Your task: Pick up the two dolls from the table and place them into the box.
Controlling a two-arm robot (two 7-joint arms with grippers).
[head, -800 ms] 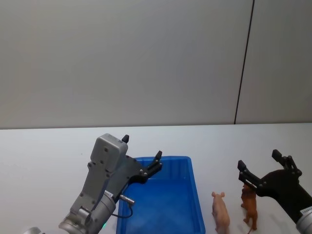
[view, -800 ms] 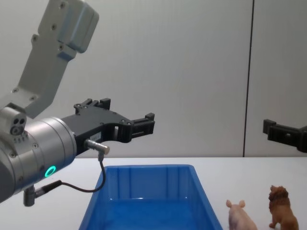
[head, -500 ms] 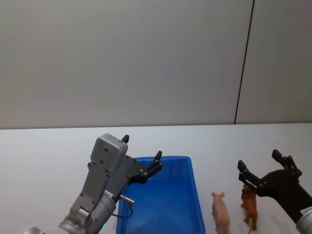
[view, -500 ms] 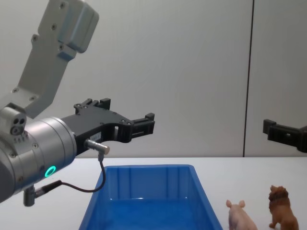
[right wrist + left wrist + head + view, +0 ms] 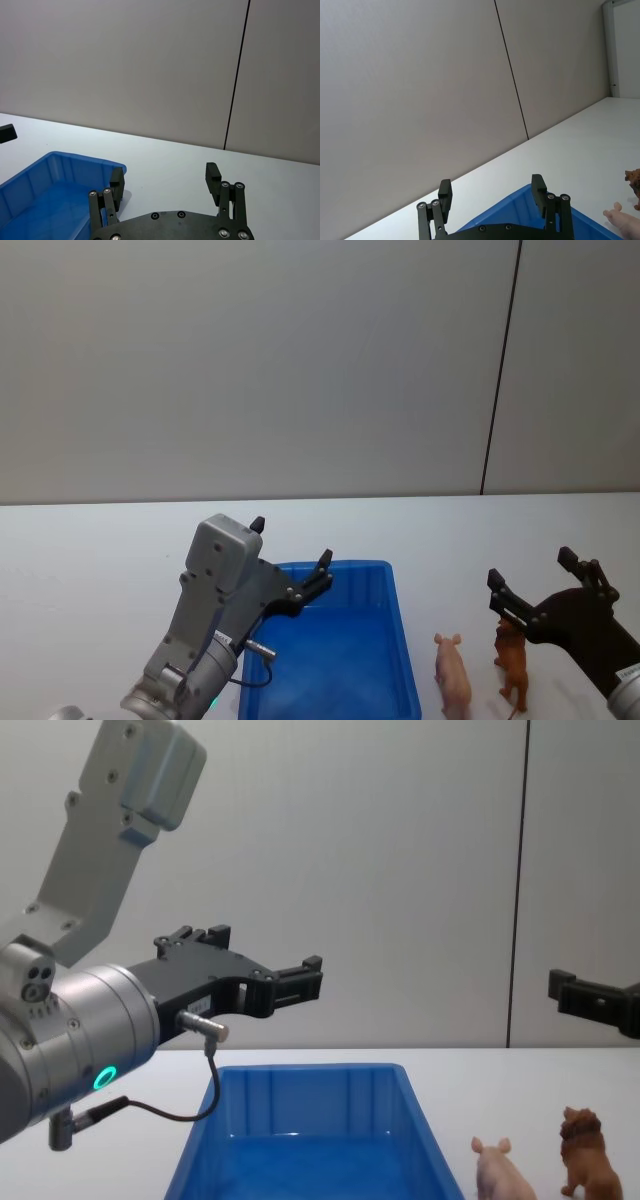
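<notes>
Hovering empty and spread with left gripper [image 5: 291, 540] above blue plastic bin [image 5: 403, 640], right gripper [image 5: 529, 566] over brown lion figurine [image 5: 513, 665] beside pink pig [image 5: 453, 675], lower right.

Nothing can be read: no words, numbers, brands or signs. Just behind the left pincer [image 5: 291, 540], a small pale label [image 5: 222, 638] sits on the arm's wrist, but its print is too small to make out.
</notes>
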